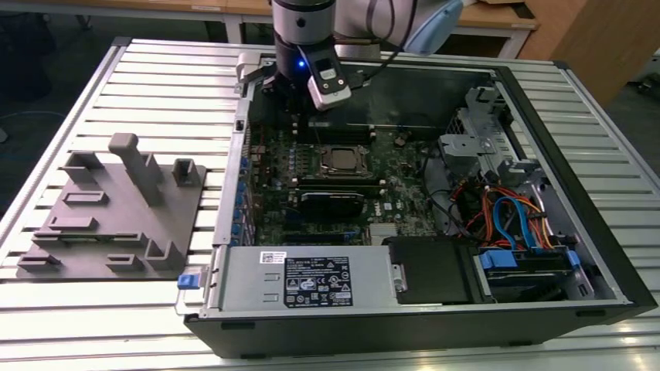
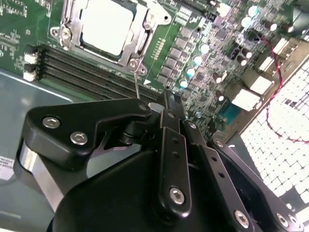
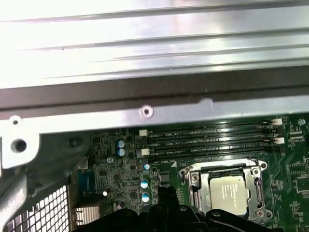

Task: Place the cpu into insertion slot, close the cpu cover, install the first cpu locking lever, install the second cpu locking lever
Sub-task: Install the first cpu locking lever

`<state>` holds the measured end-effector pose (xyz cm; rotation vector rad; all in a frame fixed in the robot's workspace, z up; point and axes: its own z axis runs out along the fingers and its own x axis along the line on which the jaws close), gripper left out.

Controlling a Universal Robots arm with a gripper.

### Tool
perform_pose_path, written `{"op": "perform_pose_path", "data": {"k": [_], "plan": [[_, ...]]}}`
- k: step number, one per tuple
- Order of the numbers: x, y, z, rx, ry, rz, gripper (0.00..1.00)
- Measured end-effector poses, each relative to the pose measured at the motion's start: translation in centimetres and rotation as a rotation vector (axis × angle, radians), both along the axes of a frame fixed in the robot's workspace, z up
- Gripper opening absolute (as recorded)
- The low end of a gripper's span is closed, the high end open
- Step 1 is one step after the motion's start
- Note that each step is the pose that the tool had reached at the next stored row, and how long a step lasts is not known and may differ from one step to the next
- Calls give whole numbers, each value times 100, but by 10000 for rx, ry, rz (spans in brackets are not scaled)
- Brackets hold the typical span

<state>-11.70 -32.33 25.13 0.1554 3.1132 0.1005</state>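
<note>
Here, in the exterior view, an open computer case [image 1: 413, 340] lies on the slatted table [image 1: 103, 325], its grey power box [image 1: 299, 282] nearest, with a grey plastic holder [image 1: 113, 209] on the table just off the case on the exterior view's left. Farther in, on the green board [image 1: 397, 193], the cpu [image 1: 338, 158] sits flat in its slot [image 3: 190, 180]. The silvery cover [image 3: 227, 169] lies down around it, and the chip's top shows through the window. Beyond it run the long black memory slots [image 2: 82, 67]. Over the far edge of the board, past those slots, hangs the hand [image 2: 164, 101], its fingers drawn together at the tip. A thin lever [image 2: 137, 84] reaches from the slot's corner to the fingertips; whether it is pinched I cannot tell.
</note>
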Motion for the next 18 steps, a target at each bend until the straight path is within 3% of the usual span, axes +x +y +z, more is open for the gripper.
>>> {"op": "perform_pose_path", "data": {"k": [2,3,4,9,18], "plan": [[0,27,1,0,-1,0,10],[6,79,0,0,-2,1,10],[12,87,1,0,-2,1,10],[72,96,1,-1,-1,2,10],[93,96,1,-1,-1,1,10]]}}
